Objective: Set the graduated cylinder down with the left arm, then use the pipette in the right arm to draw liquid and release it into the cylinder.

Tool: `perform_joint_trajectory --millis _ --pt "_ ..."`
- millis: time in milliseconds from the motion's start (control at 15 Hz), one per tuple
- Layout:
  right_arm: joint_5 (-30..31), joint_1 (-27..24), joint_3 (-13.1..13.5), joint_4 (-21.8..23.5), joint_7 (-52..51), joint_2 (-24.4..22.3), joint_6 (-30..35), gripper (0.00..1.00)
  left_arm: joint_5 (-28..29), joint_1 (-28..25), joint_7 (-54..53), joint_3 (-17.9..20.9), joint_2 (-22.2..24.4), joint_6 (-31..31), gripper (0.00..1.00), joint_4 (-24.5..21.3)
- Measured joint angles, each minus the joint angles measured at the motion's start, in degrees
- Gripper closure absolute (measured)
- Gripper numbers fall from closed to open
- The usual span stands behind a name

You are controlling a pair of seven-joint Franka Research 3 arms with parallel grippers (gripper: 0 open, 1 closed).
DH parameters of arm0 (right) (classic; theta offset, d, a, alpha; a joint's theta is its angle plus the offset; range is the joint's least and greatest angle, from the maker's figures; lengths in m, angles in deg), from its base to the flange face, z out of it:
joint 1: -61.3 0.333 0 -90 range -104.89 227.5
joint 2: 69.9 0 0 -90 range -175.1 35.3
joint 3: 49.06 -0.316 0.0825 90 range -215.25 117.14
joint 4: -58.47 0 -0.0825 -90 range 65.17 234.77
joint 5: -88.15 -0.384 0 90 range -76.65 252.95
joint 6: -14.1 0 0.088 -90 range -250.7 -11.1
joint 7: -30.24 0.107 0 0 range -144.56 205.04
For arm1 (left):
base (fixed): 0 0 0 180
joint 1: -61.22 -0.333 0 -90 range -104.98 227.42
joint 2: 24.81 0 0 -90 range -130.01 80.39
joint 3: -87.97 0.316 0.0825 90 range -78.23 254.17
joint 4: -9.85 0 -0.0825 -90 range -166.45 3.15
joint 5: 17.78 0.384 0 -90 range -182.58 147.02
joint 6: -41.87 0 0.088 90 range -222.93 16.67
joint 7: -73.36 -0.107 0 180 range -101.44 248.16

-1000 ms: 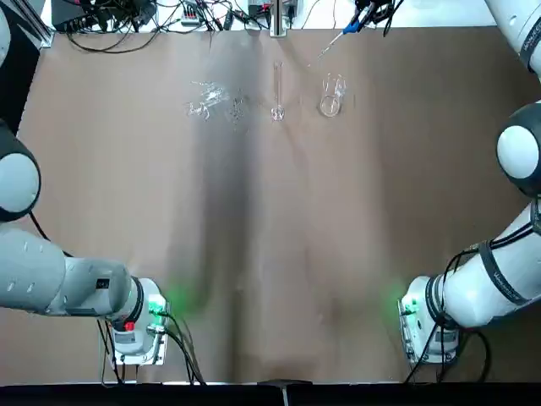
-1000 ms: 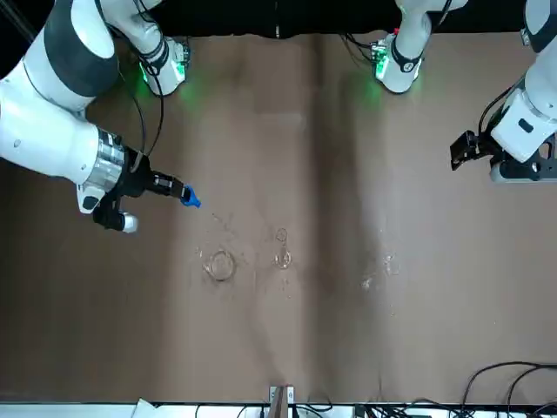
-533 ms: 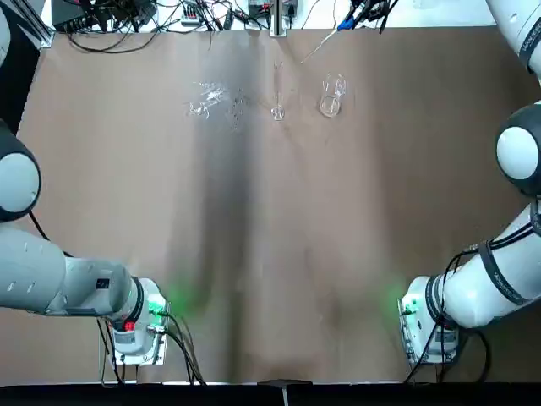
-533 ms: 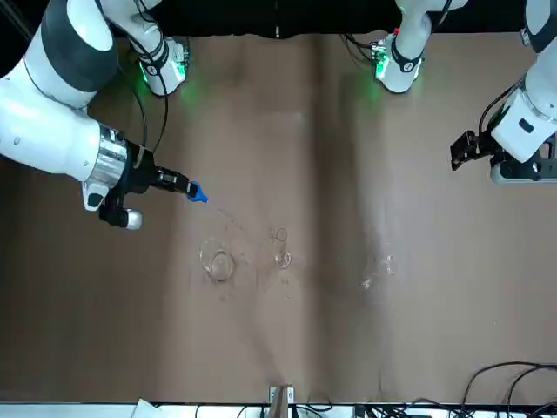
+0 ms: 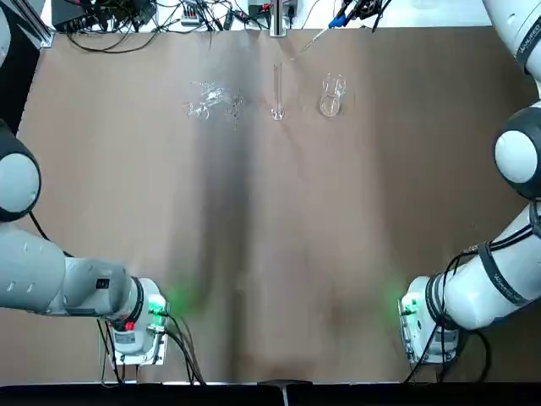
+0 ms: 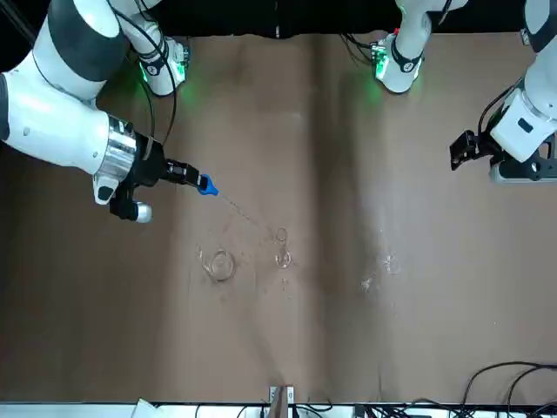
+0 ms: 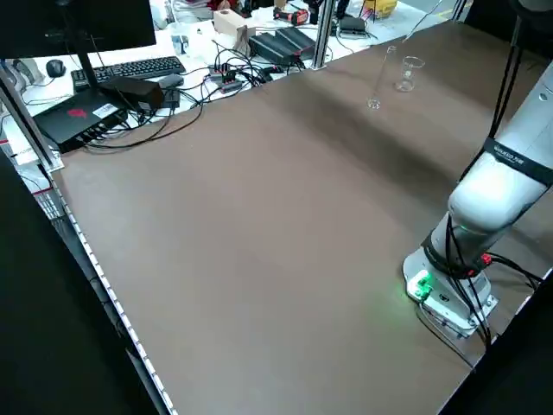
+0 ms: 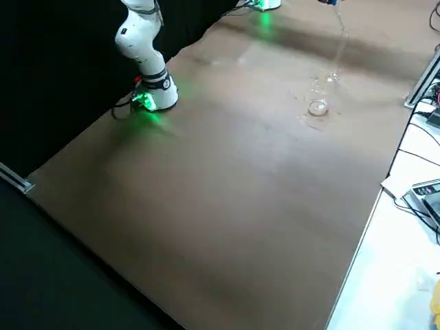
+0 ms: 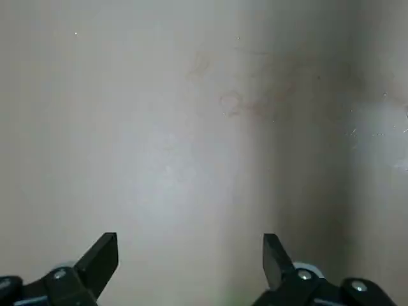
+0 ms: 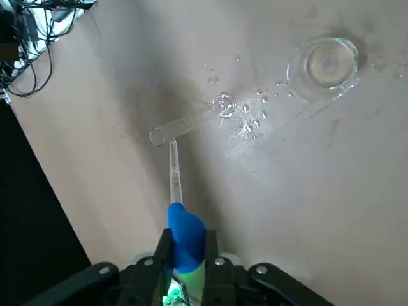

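The graduated cylinder [image 6: 282,248] stands upright on the brown table [image 5: 270,254], at the far middle [image 5: 277,89]. My right gripper [image 6: 184,174] is shut on the blue bulb of the pipette [image 6: 206,185]. It holds the pipette slanted, with the thin glass tube running toward the cylinder. In the right wrist view the pipette [image 10: 183,229] has its tip right at the mouth of the cylinder [image 10: 191,120]. A short clear beaker [image 6: 218,263] stands beside the cylinder. My left gripper [image 6: 463,150] hovers open and empty, well off to the left side of the table [image 9: 191,255].
Small drops of clear liquid lie on the table left of the cylinder. Cables and electronics [image 5: 169,13] crowd the far edge, with a metal post [image 5: 277,17] behind the cylinder. A keyboard [image 7: 130,67] sits beyond the far edge.
My right gripper has carried the pipette from beside the beaker toward the cylinder, bringing the tip to its mouth. The left arm has not moved.
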Motion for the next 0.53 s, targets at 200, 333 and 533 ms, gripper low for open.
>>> perform_joint_trajectory --millis 200,333,533 --pt "-0.38 0.63 -0.01 -0.49 0.87 0.0 -0.9 0.77 0.0 0.01 0.0 -0.02 0.0 0.0 0.0 0.0" --pt "-0.4 1.69 -0.01 -0.55 1.59 0.0 -2.47 0.77 0.0 0.01 0.0 -0.03 0.0 0.0 0.0 0.0" --pt "-0.39 3.99 -0.02 -0.55 2.95 0.01 -6.0 0.77 0.0 0.0 0.0 -0.03 0.0 0.0 0.0 0.01"
